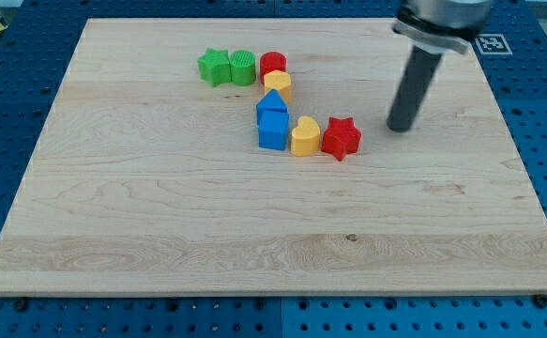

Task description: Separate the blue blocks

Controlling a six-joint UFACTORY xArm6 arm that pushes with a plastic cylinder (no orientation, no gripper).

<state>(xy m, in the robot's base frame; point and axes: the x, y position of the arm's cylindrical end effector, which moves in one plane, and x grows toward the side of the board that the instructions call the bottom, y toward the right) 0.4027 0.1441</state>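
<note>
Two blue blocks touch each other near the board's middle top: a blue pointed block [271, 102] above a blue cube [273, 130]. My tip [401, 127] rests on the board to the right of the row of blocks, a short way right of the red star [341, 138]. It touches no block. A yellow heart-shaped block [304, 136] sits between the blue cube and the red star, touching both.
A yellow rounded block [278, 84] and a red round block [272, 64] stand above the blue pointed block. A green star [214, 67] and a green ribbed cylinder [242, 67] stand to their left. The wooden board [160, 216] lies on a blue perforated table.
</note>
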